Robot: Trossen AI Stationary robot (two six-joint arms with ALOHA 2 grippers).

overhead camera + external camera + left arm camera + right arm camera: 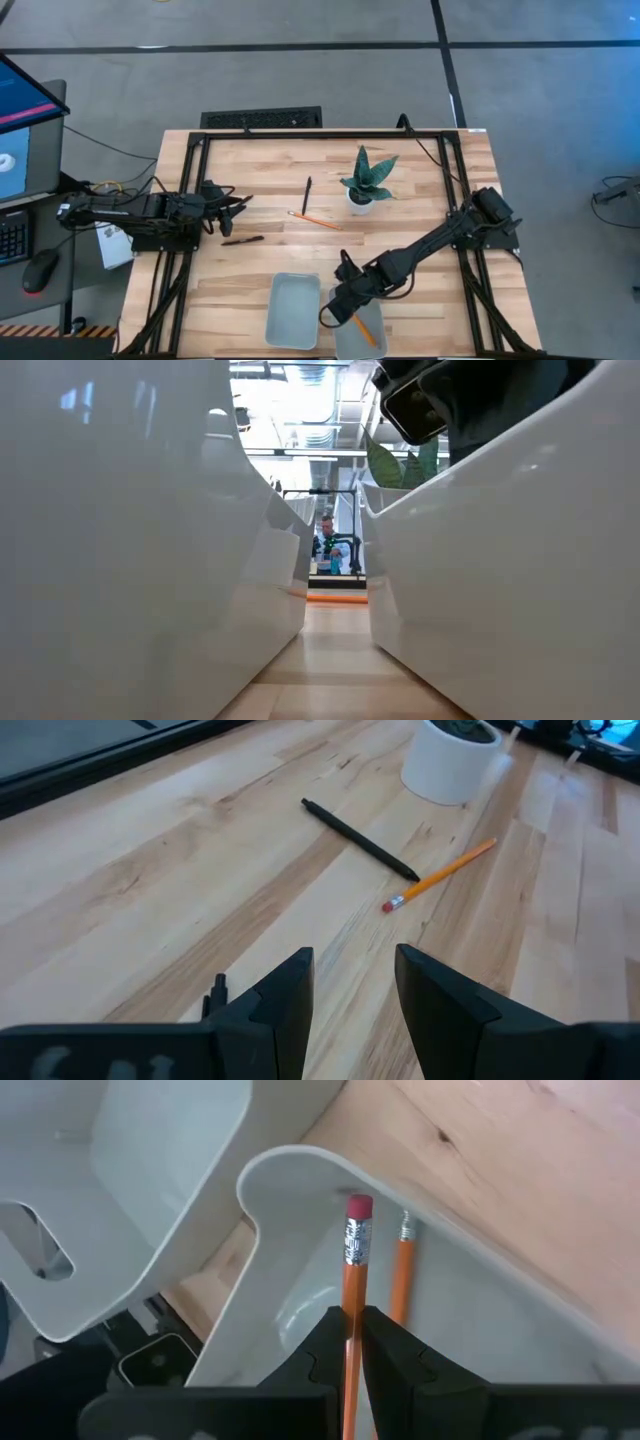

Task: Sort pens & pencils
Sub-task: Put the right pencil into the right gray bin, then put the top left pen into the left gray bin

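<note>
Two pale trays sit near the table's near edge: the left tray (293, 310) and the right tray (345, 345). My right gripper (335, 312) (352, 1318) hovers over the right tray, shut on an orange pencil (351, 1260). A second pencil (402, 1275) (366, 331) shows inside that tray. On the table lie one pencil (315, 220) (440, 875), a black pen (307, 195) (360, 840) beside it, and another pen (243, 240). My left gripper (235, 205) (352, 990) is open near the table's left edge, above the bare wood. My right gripper pinches the pencil's shaft (351, 1295) between its two fingers, coming from above on a slant. The pink eraser end (358, 1206) sticks out past the fingertips, over the inside of the right tray. Whether the pencil touches the tray, I cannot tell.
A potted plant (365, 180) in a white pot (450, 760) stands at the table's far middle, right of the loose pen and pencil. A black frame (300, 133) edges the table. In the low view the tray walls (500, 560) fill the sides.
</note>
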